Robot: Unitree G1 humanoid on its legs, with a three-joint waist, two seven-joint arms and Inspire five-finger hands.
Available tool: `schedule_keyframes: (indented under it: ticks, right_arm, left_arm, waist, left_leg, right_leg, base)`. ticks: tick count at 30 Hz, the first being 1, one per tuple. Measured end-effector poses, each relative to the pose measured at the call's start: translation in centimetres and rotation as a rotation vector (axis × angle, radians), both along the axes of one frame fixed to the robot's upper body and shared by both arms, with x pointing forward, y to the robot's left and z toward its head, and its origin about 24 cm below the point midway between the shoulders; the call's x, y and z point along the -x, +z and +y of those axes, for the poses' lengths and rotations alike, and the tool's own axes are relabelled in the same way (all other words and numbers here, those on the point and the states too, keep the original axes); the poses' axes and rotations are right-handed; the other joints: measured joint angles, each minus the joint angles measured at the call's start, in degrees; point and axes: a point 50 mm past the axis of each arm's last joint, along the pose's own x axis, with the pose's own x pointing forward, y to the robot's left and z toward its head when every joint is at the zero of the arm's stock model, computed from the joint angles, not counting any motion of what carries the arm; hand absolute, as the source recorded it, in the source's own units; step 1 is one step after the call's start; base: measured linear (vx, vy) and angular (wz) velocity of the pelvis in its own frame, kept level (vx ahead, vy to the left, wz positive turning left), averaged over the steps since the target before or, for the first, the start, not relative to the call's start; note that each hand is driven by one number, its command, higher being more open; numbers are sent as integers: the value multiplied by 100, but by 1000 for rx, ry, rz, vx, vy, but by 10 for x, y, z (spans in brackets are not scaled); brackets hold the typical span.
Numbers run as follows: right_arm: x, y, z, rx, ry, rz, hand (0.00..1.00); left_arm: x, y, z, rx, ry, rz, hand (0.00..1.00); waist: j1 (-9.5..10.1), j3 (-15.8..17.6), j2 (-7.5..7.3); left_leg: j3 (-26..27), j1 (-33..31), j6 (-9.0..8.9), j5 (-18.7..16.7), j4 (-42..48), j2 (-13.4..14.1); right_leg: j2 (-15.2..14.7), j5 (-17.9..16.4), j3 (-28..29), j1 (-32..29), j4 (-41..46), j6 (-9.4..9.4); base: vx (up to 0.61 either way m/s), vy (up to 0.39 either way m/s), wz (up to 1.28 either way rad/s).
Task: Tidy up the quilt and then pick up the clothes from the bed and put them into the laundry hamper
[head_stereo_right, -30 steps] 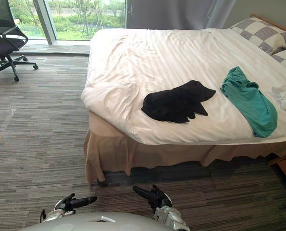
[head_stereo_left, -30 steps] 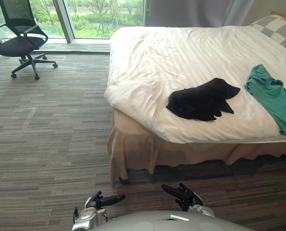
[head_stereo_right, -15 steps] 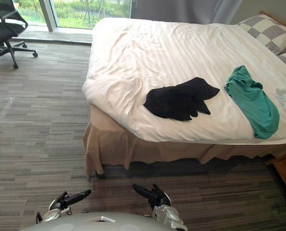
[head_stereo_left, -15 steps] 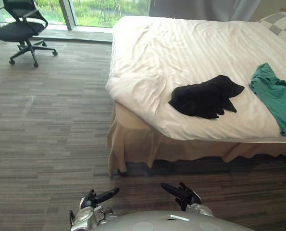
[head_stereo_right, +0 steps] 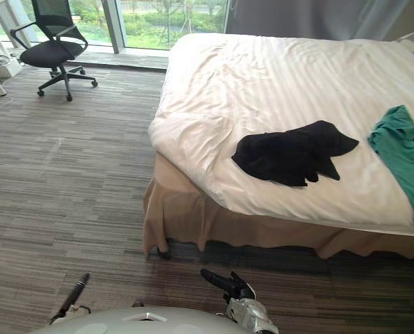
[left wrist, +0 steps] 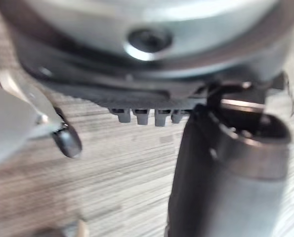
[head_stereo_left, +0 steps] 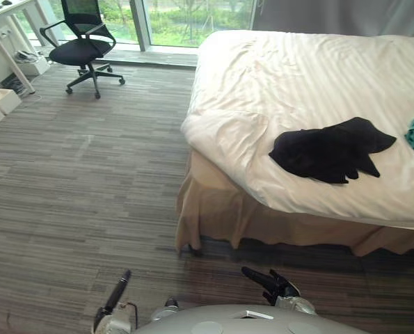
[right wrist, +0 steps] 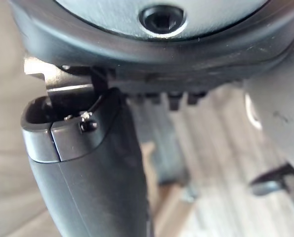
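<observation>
Nearest, low in the eye views: left hand (head_stereo_left: 117, 291) over the floor (head_stereo_left: 88, 195), fingers straight, released, holding nothing. Its wrist view agrees, with bare carpet past the fingers. Right hand (head_stereo_left: 271, 282) is just beside it, also low and in front of the body. Its fingers are loosely extended toward the bed and it is empty too. Both hands are well apart from the bed (head_stereo_left: 220, 216) and touch nothing.

Next out is the bed's near-left corner, tan skirt hanging to the floor. The quilt (head_stereo_left: 297, 76) is spread across the top and mostly flat, with light wrinkles. Its near corner (head_stereo_left: 224, 132) is rumpled and folded over itself.

The black garment (head_stereo_left: 328, 149) lies bunched on the quilt near the front edge. The green garment (head_stereo_right: 401, 149) lies on the quilt to the right of it, apart from it and partly cut off by the frame.

Far left are the chair (head_stereo_left: 85, 45) and a white table (head_stereo_left: 8, 24), with the window (head_stereo_left: 186, 14) behind them.

Progress, as a judgement: early. The quilt looks roughly laid, but the corner may need smoothing, and I cannot tell whether the tidy step counts as done. No garment is picked up and both are still on the bed. What is left is to close in on the bed, grasp each garment and carry them to the hamper.
</observation>
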Motion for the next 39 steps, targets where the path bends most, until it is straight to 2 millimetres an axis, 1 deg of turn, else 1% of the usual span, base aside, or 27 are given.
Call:
schedule_keyframes:
  ticks: [1, 2, 3, 5, 6, 7, 8, 11, 12, 14, 15, 16, 17, 20, 22, 23, 24, 26, 27, 28, 29, 30, 31, 32, 34, 37, 39]
  right_arm:
    - [0, 0, -3, 2, 2, 12, 100]
    - [0, 0, -5, 2, 0, 17, 100]
    - [0, 0, -6, 2, -4, 23, 100]
    - [-3, 1, -6, -13, -16, 23, 100]
    - [-4, 1, -6, -14, -16, 21, 100]
    - [-7, 2, -6, -29, -30, 10, 100]
    - [-9, 3, -6, -35, -34, 1, 100]
    - [-14, 5, -3, -52, -40, -29, 100]
    - [-15, 5, -2, -60, -52, -33, 100]
    - [-9, 4, -1, -76, -78, -26, 100]
    - [-7, 3, -1, -77, -82, -23, 100]
    - [-2, 2, -1, -85, -102, -13, 100]
    - [2, 1, -1, -83, -110, -4, 100]
    - [15, -1, -2, -78, -124, 18, 100]
    - [19, -1, -6, -63, -144, 19, 100]
    - [20, -1, -6, -61, -146, 20, 100]
    - [20, 1, -7, -55, -149, 8, 100]
    - [21, 1, -8, -53, -150, 8, 100]
    - [20, 1, -10, -51, -148, 2, 100]
    - [20, 2, -11, -51, -147, -1, 100]
    - [22, 2, -13, -49, -147, -3, 100]
    - [23, 2, -14, -48, -147, -2, 100]
    - [22, 4, -16, -42, -145, -16, 100]
    - [22, 4, -17, -40, -146, -16, 100]
    - [29, 3, -20, -31, -158, -4, 100]
    - [37, 2, -22, -28, -174, 14, 100]
    - [38, 2, -25, -24, -186, 14, 100]
  left_arm:
    - [-13, 11, 18, -48, 30, -63, 100]
    - [-21, 18, 30, -84, 36, -98, 100]
    - [-33, 32, 47, -149, 37, -151, 100]
    - [-60, 78, 95, -368, 33, -289, 100]
    - [-67, 91, 105, -416, 30, -322, 100]
    - [-85, 124, 126, -530, 23, -423, 100]
    - [-91, 137, 132, -573, 19, -466, 100]
    - [-122, 199, 149, -737, -8, -654, 100]
    - [-129, 210, 150, -757, -12, -691, 100]
    - [-142, 241, 147, -816, -23, -806, 100]
    - [-145, 248, 146, -829, -28, -833, 100]
    - [-152, 262, 142, -855, -36, -879, 100]
    - [-157, 274, 140, -897, -52, -898, 100]
    - [-167, 299, 132, -1008, -112, -901, 100]
    - [-180, 322, 119, -1131, -198, -892, 100]
    - [-184, 328, 114, -1164, -224, -894, 100]
    - [-196, 343, 97, -1260, -309, -899, 100]
    - [-200, 351, 88, -1334, -371, -877, 100]
    - [-208, 355, 74, -1429, -470, -827, 100]
    - [-210, 355, 72, -1438, -483, -824, 100]
    - [-218, 358, 60, -1479, -549, -815, 100]
    - [-221, 358, 54, -1497, -581, -811, 100]
    - [-230, 360, 39, -1546, -664, -795, 100]
    - [-234, 360, 34, -1555, -696, -792, 100]
    - [-246, 359, 14, -1602, -822, -750, 100]
    - [-261, 347, -1, -1645, -964, -628, 100]
    - [-268, 337, -4, -1664, -1040, -528, 100]
  waist:
    - [51, 16, 43]
    - [85, 23, 58]
    - [131, 29, 70]
    - [135, 27, 66]
    - [131, 24, 61]
    - [134, 22, 58]
    - [143, 22, 59]
    - [194, 18, 67]
    - [199, 17, 68]
    - [190, -97, 117]
    - [182, -122, 116]
    - [176, -224, 91]
    - [173, -268, 125]
    - [147, -367, 132]
    - [120, -422, 153]
    - [117, -423, 155]
    - [92, -450, 179]
    - [35, -487, 207]
    - [-72, -570, 276]
    - [-82, -582, 275]
    - [-141, -614, 303]
    - [-181, -630, 326]
    - [-217, -649, 372]
    - [-228, -658, 386]
    - [-336, -668, 401]
    - [-434, -657, 393]
    - [-530, -623, 386]
  left_leg:
    - [-22, -2, -5, -2, 0, 1]
    - [-25, -2, -6, -3, 0, 1]
    - [-29, -3, -11, -7, 0, 2]
    - [-93, -13, -19, -14, 1, -5]
    - [-108, -13, -20, -17, 1, -13]
    - [-107, -9, -22, -23, 1, -18]
    - [-103, -10, -22, -23, 2, -18]
    - [-48, -3, -14, -27, 2, -20]
    - [-39, 0, -14, -27, 2, -19]
    - [24, -63, -15, -26, 16, 4]
    - [39, -72, -15, -26, 17, 5]
    - [72, -113, -14, -23, 18, 12]
    - [121, -119, -20, -11, 20, 38]
    - [241, -115, -42, 10, 19, 88]
    - [410, -120, -73, 32, 3, 168]
    - [441, -115, -78, 36, 1, 183]
    - [560, -116, -105, 40, 0, 271]
    - [655, -114, -155, 44, -1, 283]
    - [776, -107, -180, 62, -1, 366]
    - [795, -99, -190, 70, -1, 375]
    - [859, -88, -196, 80, -1, 421]
    - [878, -93, -213, 99, -1, 442]
    - [943, -90, -222, 136, -1, 487]
    - [988, -82, -227, 154, -1, 509]
    - [1114, -49, -241, 177, -1, 580]
    - [1241, 6, -259, 186, 0, 607]
    - [1332, -4, -259, 185, 0, 607]
  right_leg:
    - [9, 2, -25, 21, -28, -1]
    - [16, 5, -30, 33, -50, 1]
    - [23, 11, -36, 47, -77, 2]
    - [29, 20, 7, 84, -96, -13]
    - [28, 23, 79, 98, -103, -18]
    - [32, 58, 212, 101, -118, -72]
    - [36, 82, 234, 102, -135, -96]
    - [46, 205, 363, 95, -200, -142]
    - [47, 228, 387, 93, -202, -156]
    - [63, 313, 582, -20, -202, -167]
    - [63, 321, 628, -39, -202, -177]
    - [69, 332, 729, -103, -201, -181]
    - [93, 350, 813, -144, -202, -205]
    - [141, 361, 1027, -212, -200, -200]
    - [213, 361, 1234, -313, -200, -200]
    - [230, 361, 1290, -324, -209, -200]
    - [289, 361, 1451, -376, -263, -200]
    - [329, 376, 1572, -426, -289, -176]
    - [403, 398, 1708, -507, -283, -140]
    - [404, 402, 1727, -513, -284, -133]
    - [439, 414, 1800, -544, -284, -114]
    - [472, 420, 1821, -564, -283, -104]
    - [504, 427, 1897, -615, -271, -95]
    - [526, 433, 1939, -637, -271, -91]
    - [611, 465, 2065, -697, -261, -137]
    - [679, 466, 2202, -742, -240, -138]
    - [689, 469, 2306, -841, -192, -135]
  base:
    - [74, -39, 20]
    - [41, -19, 6]
    - [48, -20, 6]
    - [60, -9, 15]
    - [50, 22, 15]
    - [32, 30, 7]
    - [0, 0, 0]
    - [3, 34, -7]
    - [-25, 49, -6]
    - [-28, 57, -12]
    - [-18, 39, -15]
    - [-18, 24, -15]
    - [-20, 16, -18]
    - [-39, -4, -24]
    - [-89, -26, -36]
    - [-141, -52, -43]
    - [-113, -46, -37]
    - [-111, -45, -41]
    - [-87, -35, -35]
    - [-90, -32, -38]
    - [-39, -8, -20]
    - [-65, -38, -28]
    - [-47, -37, -24]
    - [-39, -43, -34]
    - [-12, -31, -31]
    - [6, -18, -26]
    - [14, 1, -28]
